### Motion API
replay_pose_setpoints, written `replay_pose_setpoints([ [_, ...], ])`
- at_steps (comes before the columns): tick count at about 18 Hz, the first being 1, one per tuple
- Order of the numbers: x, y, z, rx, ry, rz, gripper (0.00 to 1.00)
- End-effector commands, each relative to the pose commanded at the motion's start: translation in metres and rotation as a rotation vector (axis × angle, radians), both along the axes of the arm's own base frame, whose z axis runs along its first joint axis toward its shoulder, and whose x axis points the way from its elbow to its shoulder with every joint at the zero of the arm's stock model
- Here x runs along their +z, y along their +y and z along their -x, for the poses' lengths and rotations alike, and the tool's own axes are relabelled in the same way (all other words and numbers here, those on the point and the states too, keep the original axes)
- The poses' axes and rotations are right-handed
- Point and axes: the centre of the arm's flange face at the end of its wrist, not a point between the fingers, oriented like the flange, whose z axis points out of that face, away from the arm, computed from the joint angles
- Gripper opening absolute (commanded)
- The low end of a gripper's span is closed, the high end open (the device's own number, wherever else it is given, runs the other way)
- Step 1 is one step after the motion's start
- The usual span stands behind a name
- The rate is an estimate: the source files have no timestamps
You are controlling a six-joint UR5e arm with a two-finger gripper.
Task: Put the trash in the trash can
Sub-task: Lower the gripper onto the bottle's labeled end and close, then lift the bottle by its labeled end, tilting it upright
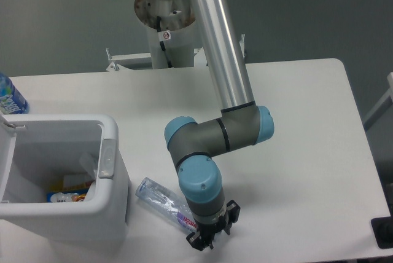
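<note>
A clear plastic bottle (161, 200) with a pink-red label lies on its side on the table, just right of the trash can. Its labelled end runs under my gripper (212, 231). The gripper hangs low over that end, and its fingers (197, 242) stand apart on either side, open. The bottle's cap end is hidden behind the wrist. The trash can (109, 129) is a white rectangular bin at the left with a grey latch (107, 157) on its rim. It stands open, with colourful packaging (67, 193) at the bottom.
A bottle with a blue label (10, 98) stands at the far left edge behind the bin. The arm's base column (166, 35) rises at the back of the table. The table's front edge runs just below the gripper.
</note>
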Motion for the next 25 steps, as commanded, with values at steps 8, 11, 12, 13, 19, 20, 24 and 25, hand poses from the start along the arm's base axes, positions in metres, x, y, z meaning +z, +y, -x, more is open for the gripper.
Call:
replay_pose_setpoints([
  [8, 0.002, -0.002, -0.002, 0.0, -0.001, 0.001, 0.33],
  [11, 0.002, -0.003, -0.002, -0.001, -0.002, 0.003, 0.32],
  [12, 0.004, -0.003, -0.003, -0.001, -0.001, 0.001, 0.31],
  [13, 0.005, -0.003, -0.003, -0.001, 0.0, 0.0, 0.31],
  [19, 0.038, -0.006, 0.0, -0.003, 0.01, -0.056, 0.28],
  [20, 0.046, -0.008, 0.003, -0.003, 0.006, -0.073, 0.27],
  [24, 0.077, -0.026, 0.024, 0.02, 0.009, -0.13, 0.27],
  [25, 0.085, -0.03, 0.031, 0.027, 0.006, -0.149, 0.27],
])
